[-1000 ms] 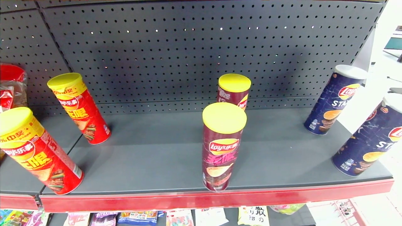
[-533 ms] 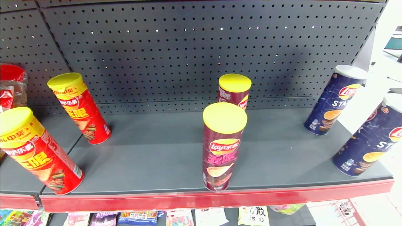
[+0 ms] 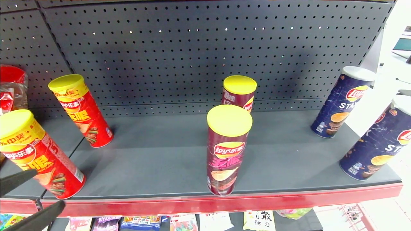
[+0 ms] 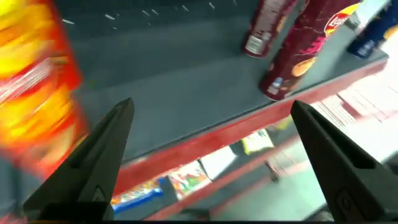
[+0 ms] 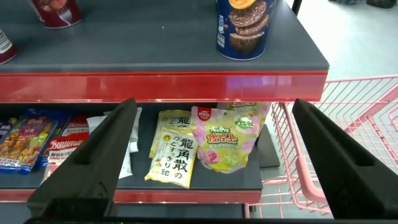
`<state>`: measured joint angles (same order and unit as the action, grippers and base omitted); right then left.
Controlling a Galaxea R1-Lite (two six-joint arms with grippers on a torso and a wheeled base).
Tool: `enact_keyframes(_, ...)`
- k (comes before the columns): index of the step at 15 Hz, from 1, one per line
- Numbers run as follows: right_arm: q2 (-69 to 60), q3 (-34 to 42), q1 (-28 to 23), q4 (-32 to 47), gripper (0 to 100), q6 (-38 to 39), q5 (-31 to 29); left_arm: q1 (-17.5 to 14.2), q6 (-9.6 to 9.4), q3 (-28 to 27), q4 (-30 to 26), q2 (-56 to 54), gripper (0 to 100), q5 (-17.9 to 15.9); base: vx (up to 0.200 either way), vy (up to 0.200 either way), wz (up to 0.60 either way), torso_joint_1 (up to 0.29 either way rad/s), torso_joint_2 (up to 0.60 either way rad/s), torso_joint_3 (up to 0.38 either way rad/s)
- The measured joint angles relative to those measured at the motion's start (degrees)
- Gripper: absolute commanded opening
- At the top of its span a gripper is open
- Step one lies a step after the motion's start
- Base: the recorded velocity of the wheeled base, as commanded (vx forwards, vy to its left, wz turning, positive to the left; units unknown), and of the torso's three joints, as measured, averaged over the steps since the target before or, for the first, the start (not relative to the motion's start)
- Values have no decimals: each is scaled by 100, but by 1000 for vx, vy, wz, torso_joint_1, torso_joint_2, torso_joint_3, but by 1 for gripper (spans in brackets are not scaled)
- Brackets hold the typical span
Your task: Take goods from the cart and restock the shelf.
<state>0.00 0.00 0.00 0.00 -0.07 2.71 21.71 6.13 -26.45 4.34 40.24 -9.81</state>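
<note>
Dark grey sheet steel makes up the shelf [image 3: 167, 154], with a red lip along its front, and nothing from the cart [image 5: 360, 79] has reached it in this moment. The pink wire cart stands low on the robot's right, beside the lower shelf, and its goods are hidden. The left jaws are spread wide and empty, low at the shelf's front left corner, just beside the front red can [image 3: 38, 154]. The right jaws are likewise spread and empty, held below the shelf lip facing the lower shelf. The step in hand looks like the reach for stock. To do it well, the left arm should pull clear without brushing that front can, which stands close to the lip. A can should then be taken round its body and set upright on the bare deck, in the row of its own colour. On the shelf I count six cans. Two are red, with the rear red can [image 3: 80, 110] behind the first. Two are maroon [image 3: 226, 150] [image 3: 239, 93] in the middle and two are navy [image 3: 342, 102] [image 3: 377, 141] at the right.
</note>
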Motion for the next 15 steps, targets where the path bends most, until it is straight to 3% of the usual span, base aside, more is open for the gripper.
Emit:
enact_keyframes(2, 0, 0, 0, 0, 100, 0, -2, 72, -118, -304, 263, 1075, 100, -272, 0, 0, 0, 0, 0, 0)
enact_keyframes(4, 0, 0, 0, 0, 100, 0, 0, 257, -444, -507, 400, 2031, 100, -428, 0, 0, 0, 0, 0, 0)
enact_keyframes(9, 0, 0, 0, 0, 100, 0, 0, 872, -791, -1193, 461, 3867, 100, -474, 0, 0, 0, 0, 0, 0)
enact_keyframes(15, 0, 0, 0, 0, 100, 0, 0, 1182, -1625, -1714, 455, 5141, 100, -546, 0, 0, 0, 0, 0, 0)
